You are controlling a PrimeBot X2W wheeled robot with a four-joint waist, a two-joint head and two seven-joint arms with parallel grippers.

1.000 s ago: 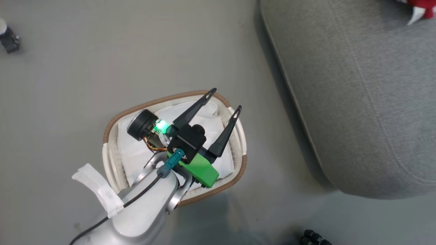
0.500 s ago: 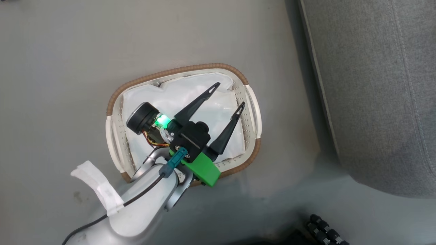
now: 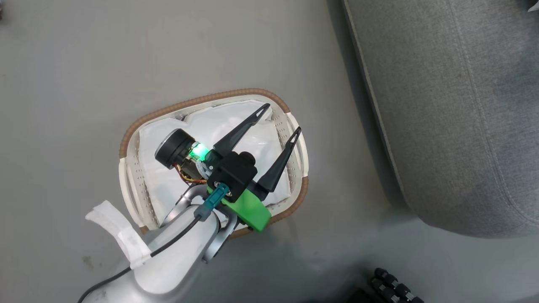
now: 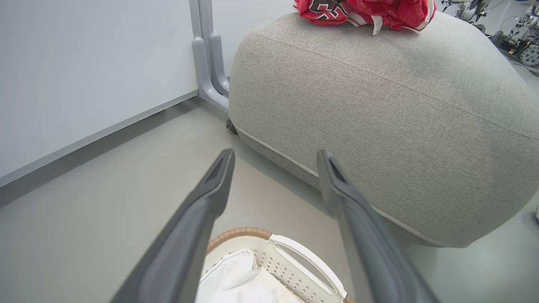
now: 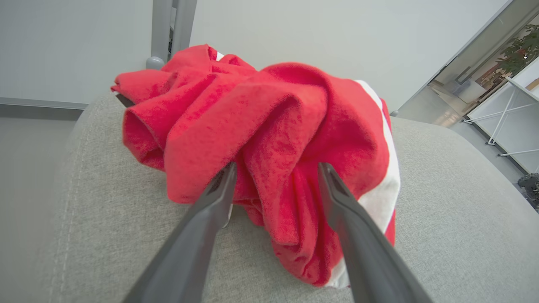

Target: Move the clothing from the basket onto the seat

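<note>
Since the clothing [image 5: 269, 109] is soft, light and limp, pinch a bunched fold; the right gripper [image 5: 276, 168] is spread wide, empty, against it.

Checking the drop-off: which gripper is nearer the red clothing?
Right. The right gripper is at the clothing on the seat; the left gripper hovers over the basket, well apart.

Grey floor [image 3: 84, 63] under the basket [image 3: 190, 101] and the seat [image 3: 442, 105], red clothing [image 5: 261, 126] atop the seat.
</note>
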